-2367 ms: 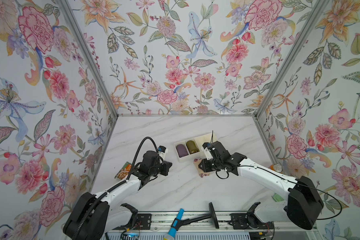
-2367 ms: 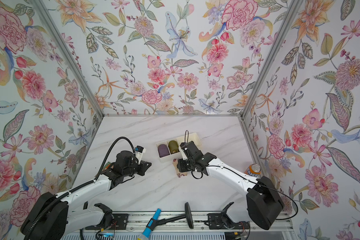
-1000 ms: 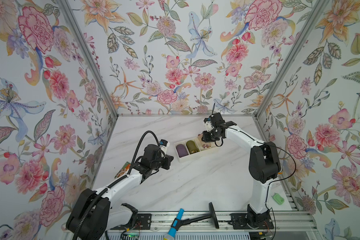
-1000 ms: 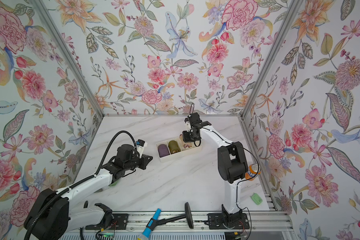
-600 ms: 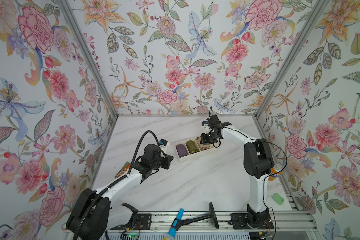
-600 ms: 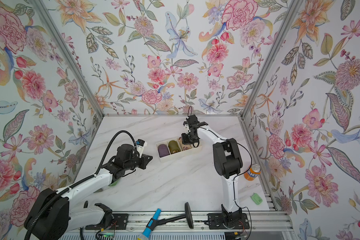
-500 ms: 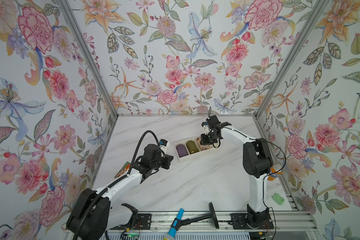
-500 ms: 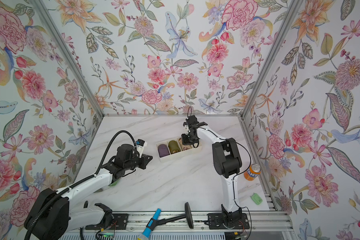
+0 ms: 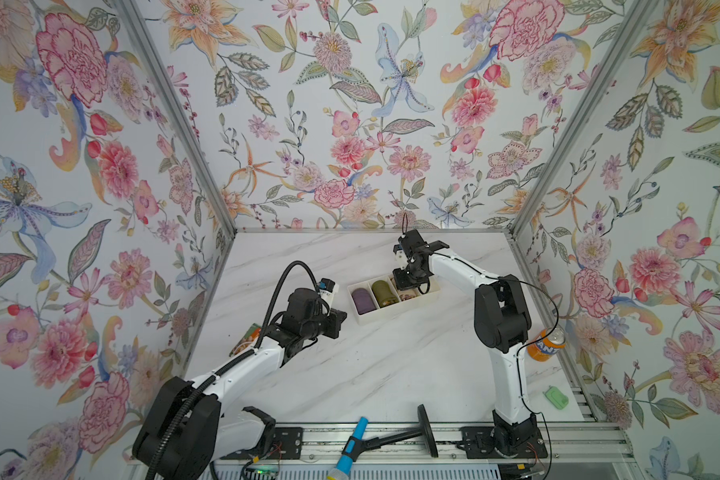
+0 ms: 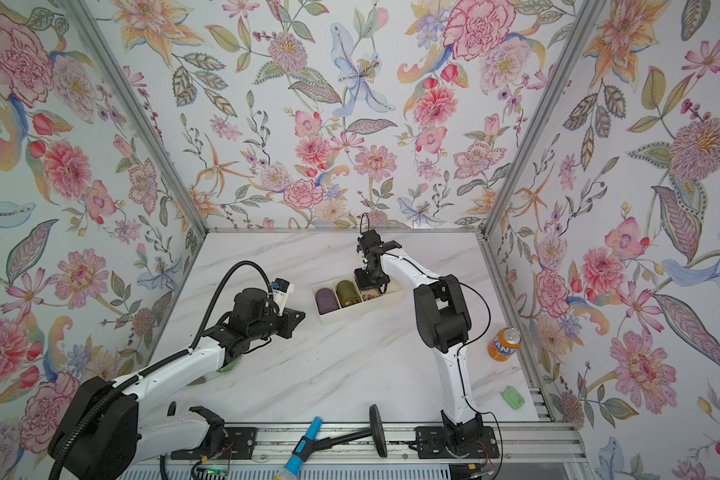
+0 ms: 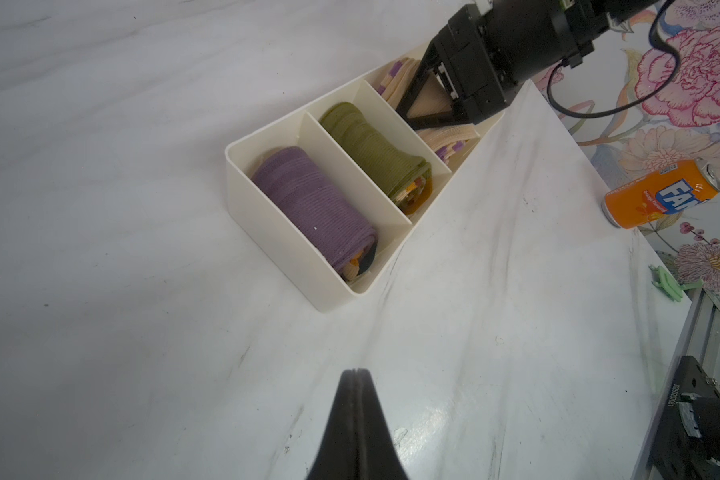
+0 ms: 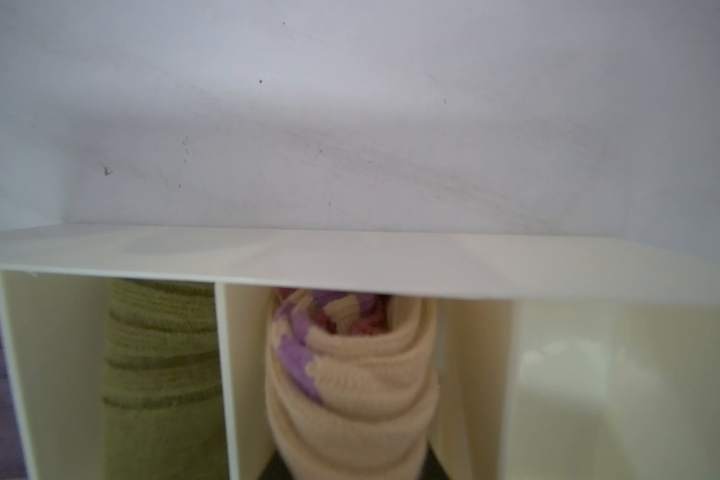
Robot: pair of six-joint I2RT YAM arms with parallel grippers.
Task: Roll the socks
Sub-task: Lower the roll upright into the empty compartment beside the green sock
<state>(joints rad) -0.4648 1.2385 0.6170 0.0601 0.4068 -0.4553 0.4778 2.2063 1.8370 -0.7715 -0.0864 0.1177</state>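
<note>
The white marble table point(image 9: 371, 374) carries everything, and the cream divided box point(image 9: 387, 314) toward its back serves as the marker for all the rest. The left arm point(image 9: 242, 370) reaches from the front rail toward the box and stops short of its purple end. The right arm point(image 9: 462, 266) bends over the box from the far side and points down into it. The left gripper point(image 11: 354, 374) hovers over bare table, near the box and apart from it, with its fingers pressed flat together and nothing between them. The right gripper point(image 9: 406, 286) is sunk into the compartment next to the olive one, its jaws drawn in on the socks point(image 12: 350, 374), with a dark finger showing on either side of the roll in the right wrist view. Those socks, peach-tan with purple bands, lie rolled inside that compartment, and their layers show at both of its ends in the left wrist view. The purple sock roll point(image 11: 312, 203) fills the end compartment nearest the left gripper. The olive-green sock roll point(image 11: 371, 149) lies in the one between it and the socks. An orange Fanta can point(image 9: 545, 343) stands upright well apart from the box, toward the front and the right wall. A small green thing point(image 9: 555, 397) lies farther from the box, beyond the can.
</note>
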